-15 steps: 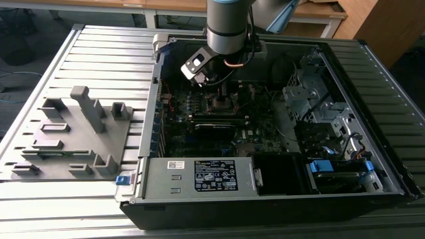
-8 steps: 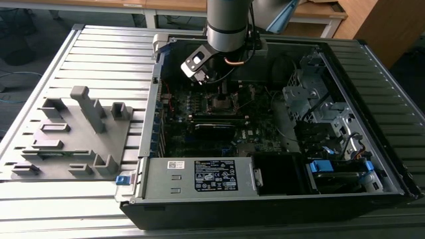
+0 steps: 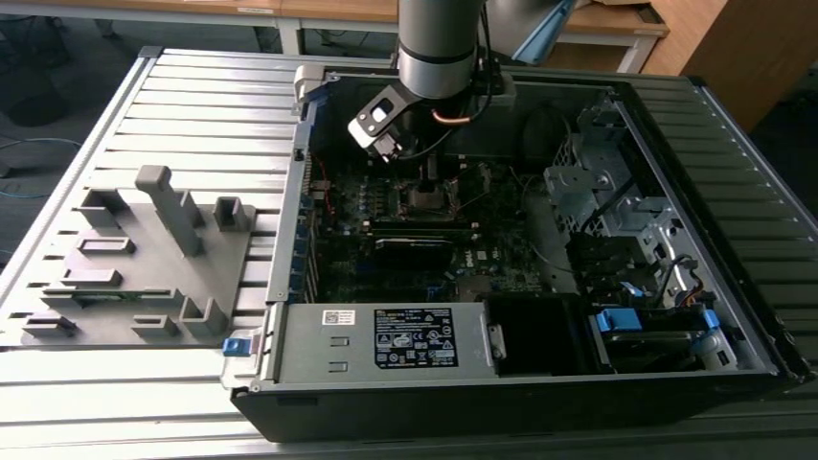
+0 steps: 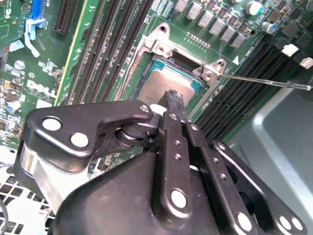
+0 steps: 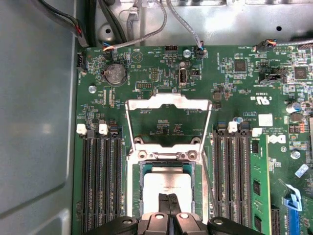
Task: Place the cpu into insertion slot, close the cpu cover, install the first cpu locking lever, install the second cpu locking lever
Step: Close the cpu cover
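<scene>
Gripper (image 5: 168, 200): I see its fingers pressed together with nothing between them, the tip over the cpu's face; I can't tell whether it touches.
Cpu (image 5: 166, 180): lying flat in the socket, grey face up, one in all.
Cover (image 5: 168, 101): one, swung up and open beyond the socket, with bare board showing through its cut-out.
Hidden: the near part of the cpu sits behind the fingers and black linkage in both wrist views.
Cut off: one thin lever (image 4: 264, 82) runs from the socket corner out of the second wrist view, so I can't see its end.
Slots: two banks (image 5: 101, 181), one on each side of the socket; I can't count them surely.
Battery (image 5: 113, 74): one coin cell beyond the cover.
Case (image 3: 715, 125): open, with the arm reaching in from above.
</scene>
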`<state>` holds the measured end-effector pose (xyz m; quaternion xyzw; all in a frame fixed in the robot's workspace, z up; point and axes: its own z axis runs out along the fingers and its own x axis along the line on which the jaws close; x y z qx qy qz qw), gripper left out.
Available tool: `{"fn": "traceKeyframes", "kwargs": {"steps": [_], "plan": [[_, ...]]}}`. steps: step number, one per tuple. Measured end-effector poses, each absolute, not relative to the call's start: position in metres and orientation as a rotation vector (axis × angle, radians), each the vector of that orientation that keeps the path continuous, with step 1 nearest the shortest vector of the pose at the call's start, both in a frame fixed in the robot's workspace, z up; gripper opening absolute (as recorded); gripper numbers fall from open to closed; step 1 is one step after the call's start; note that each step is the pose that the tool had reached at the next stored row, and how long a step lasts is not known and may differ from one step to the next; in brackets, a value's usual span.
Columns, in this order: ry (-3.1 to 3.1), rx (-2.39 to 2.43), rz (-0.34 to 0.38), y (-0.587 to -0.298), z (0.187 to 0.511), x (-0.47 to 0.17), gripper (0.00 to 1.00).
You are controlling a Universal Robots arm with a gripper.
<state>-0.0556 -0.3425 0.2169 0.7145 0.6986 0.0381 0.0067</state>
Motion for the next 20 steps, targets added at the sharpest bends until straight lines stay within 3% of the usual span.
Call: {"fn": "traceKeyframes", "kwargs": {"steps": [20], "plan": [[2.185, 2.235, 0.119, -0.3425, 0.2249, -0.0555, 0.11]]}}
